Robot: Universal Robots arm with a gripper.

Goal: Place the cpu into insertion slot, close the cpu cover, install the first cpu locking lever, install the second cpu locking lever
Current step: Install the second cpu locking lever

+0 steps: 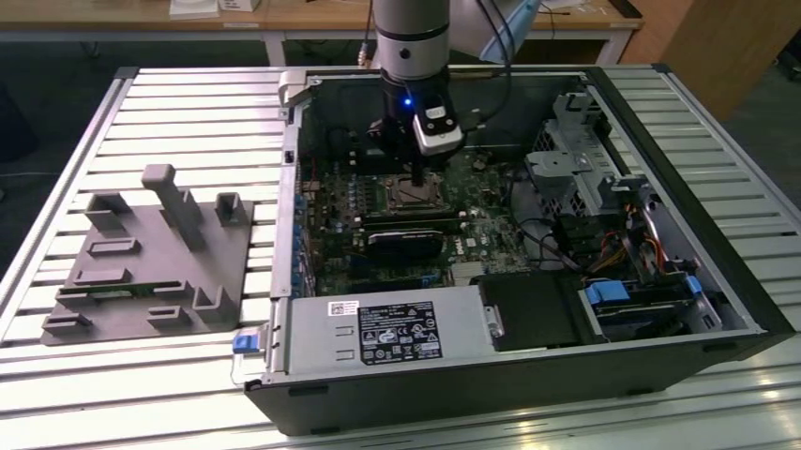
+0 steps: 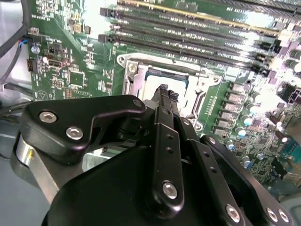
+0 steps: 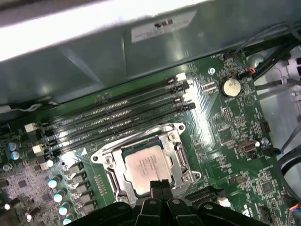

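The cpu (image 3: 143, 165) lies flat in the insertion slot (image 3: 175, 155) on the green motherboard, its dull silver top showing. The cpu cover (image 3: 141, 138) lies down around it as a silvery frame. My gripper (image 3: 160, 184) hangs just over the chip's edge, its two black fingertips (image 2: 163, 89) pressed together with nothing between them. In the second wrist view the cpu (image 2: 157, 84) shows just beyond the tips, inside the cpu cover (image 2: 136, 75). In the exterior view my gripper (image 1: 418, 178) reaches down into the open computer case over the insertion slot (image 1: 414, 194).
Long black memory slots (image 3: 117, 117) run beside the socket, and a coin battery (image 3: 230, 86) sits further off. A black graphics card (image 1: 407, 242), a power supply (image 1: 388, 330), a drive cage (image 1: 588, 159) and cables crowd the case. A grey fixture (image 1: 150, 258) stands at the exterior view's left.
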